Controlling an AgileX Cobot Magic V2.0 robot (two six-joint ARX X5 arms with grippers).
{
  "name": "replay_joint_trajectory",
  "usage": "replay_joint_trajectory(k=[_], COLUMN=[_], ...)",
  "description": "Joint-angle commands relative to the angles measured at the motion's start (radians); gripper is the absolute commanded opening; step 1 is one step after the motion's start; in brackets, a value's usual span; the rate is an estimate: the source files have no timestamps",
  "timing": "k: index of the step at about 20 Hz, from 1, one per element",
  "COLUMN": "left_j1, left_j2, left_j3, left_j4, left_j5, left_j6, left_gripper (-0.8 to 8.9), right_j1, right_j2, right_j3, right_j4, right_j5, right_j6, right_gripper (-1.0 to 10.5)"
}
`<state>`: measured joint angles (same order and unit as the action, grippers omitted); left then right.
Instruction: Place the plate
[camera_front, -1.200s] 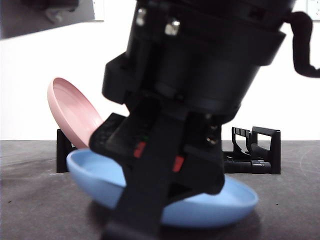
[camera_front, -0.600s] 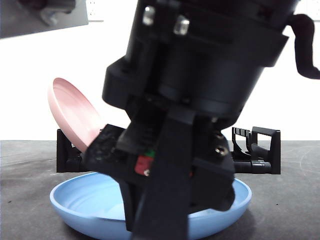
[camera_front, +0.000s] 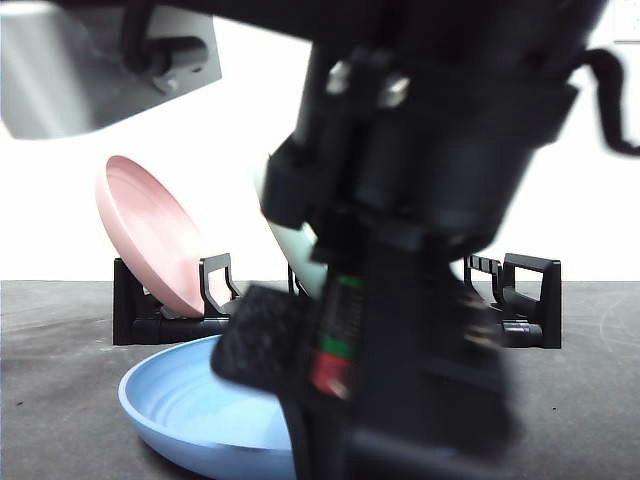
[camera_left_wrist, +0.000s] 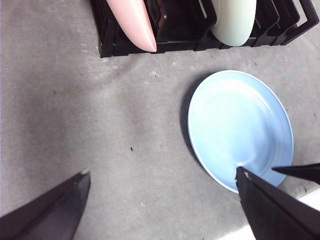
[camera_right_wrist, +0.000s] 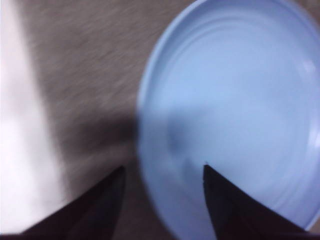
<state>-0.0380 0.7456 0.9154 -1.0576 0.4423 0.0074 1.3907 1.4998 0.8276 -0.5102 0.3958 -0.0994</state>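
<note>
Right hand (camera_right_wrist: 162, 172) open astride blue plate's (camera_right_wrist: 235, 115) rim.

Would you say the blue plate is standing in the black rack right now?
No, the blue plate lies flat on the table in front of the rack, apart from it.

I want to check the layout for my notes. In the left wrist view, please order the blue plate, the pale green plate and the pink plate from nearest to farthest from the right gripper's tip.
1. Blue plate, flat on the table, right gripper at its rim.
2. Pale green plate, standing in the black rack, beyond the blue one.
3. Pink plate, in the rack's other end.
</note>
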Motion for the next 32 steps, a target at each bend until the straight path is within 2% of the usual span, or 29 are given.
replay_joint_trajectory(k=[1, 6, 9, 11, 14, 16, 17, 20, 22, 26, 29, 32], left_j1=[-0.003, -0.003, -0.003, -0.003, -0.003, -0.003, -0.003, -0.003, -0.010, -0.056, -0.104, -0.158], left_j2=[0.005, 0.005, 0.005, 0.005, 0.006, 0.013, 0.022, 0.108, 0.206, 0.438, 0.599, 0.719], left_j3=[0.022, 0.022, 0.022, 0.022, 0.022, 0.023, 0.027, 0.095, 0.187, 0.444, 0.621, 0.722], left_j4=[0.010, 0.010, 0.011, 0.036, 0.143, 0.229, 0.267, 0.294, 0.279, 0.153, 0.063, 0.035], left_j5=[0.003, 0.003, 0.004, 0.004, 0.004, 0.004, 0.004, 0.003, -0.008, -0.150, -0.256, -0.350], left_j6=[0.008, 0.008, 0.000, -0.023, -0.145, -0.253, -0.279, -0.293, -0.292, -0.240, -0.201, -0.198], left_gripper=[4.65, 4.65, 4.65, 4.64, 4.59, 4.60, 4.60, 4.54, 4.01, 3.98, 3.98, 3.98], right_j1=[0.035, 0.054, 0.038, 0.000, -0.121, -0.234, -0.291, -0.441, -0.504, -0.574, -0.586, -0.589], right_j2=[0.013, -0.061, -0.169, -0.263, -0.408, -0.500, -0.542, -0.663, -0.723, -0.796, -0.805, -0.802], right_j3=[0.070, 0.223, 0.283, 0.291, 0.291, 0.291, 0.291, 0.291, 0.291, 0.291, 0.291, 0.291], right_j4=[-0.057, -0.122, -0.127, -0.128, -0.190, -0.241, -0.262, -0.293, -0.292, -0.301, -0.335, -0.381], right_j5=[-0.049, -0.040, 0.080, 0.114, 0.114, 0.101, 0.100, 0.102, 0.102, 0.103, 0.107, 0.127], right_j6=[0.040, 0.040, 0.038, 0.032, 0.040, 0.040, 0.040, 0.040, 0.040, 0.040, 0.040, 0.060], right_gripper=[3.0, 2.9, 1.8, 1.2, 1.1, 1.1, 1.1, 1.1, 1.1, 1.1, 1.1, 1.1])
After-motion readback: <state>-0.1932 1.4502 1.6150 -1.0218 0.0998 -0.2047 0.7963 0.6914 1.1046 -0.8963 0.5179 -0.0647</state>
